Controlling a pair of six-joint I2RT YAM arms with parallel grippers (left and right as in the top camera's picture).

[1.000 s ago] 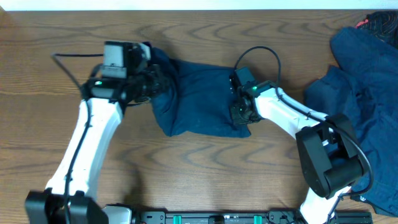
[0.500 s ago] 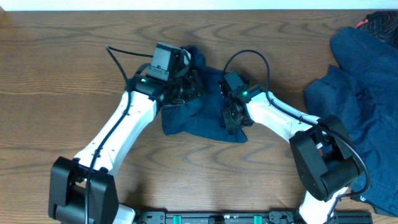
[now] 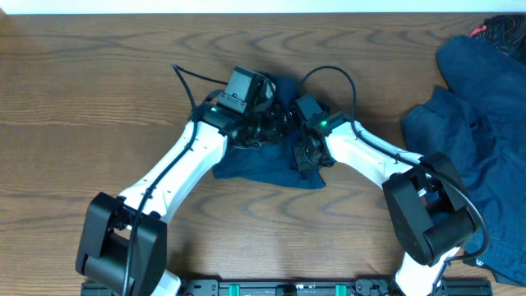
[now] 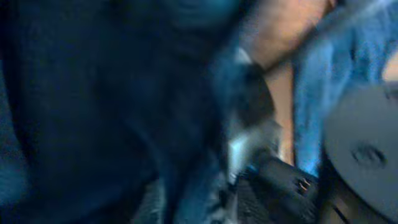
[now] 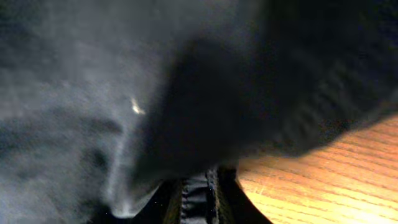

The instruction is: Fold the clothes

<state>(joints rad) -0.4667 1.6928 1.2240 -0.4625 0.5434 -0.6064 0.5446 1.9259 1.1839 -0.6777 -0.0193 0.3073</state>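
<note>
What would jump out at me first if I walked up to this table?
The white left arm and right arm lean in toward mid-table. There the left pincer and right pincer crowd nose to nose over a bunched dark navy garment. Off at the right edge of the wooden table sprawls a much bigger heap of blue clothes.

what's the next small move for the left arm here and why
Probably open the left claw and lift it clear: the navy garment lies doubled over on the table, with the right claw close beside the left. Whether either claw grips cloth cannot be told.
</note>
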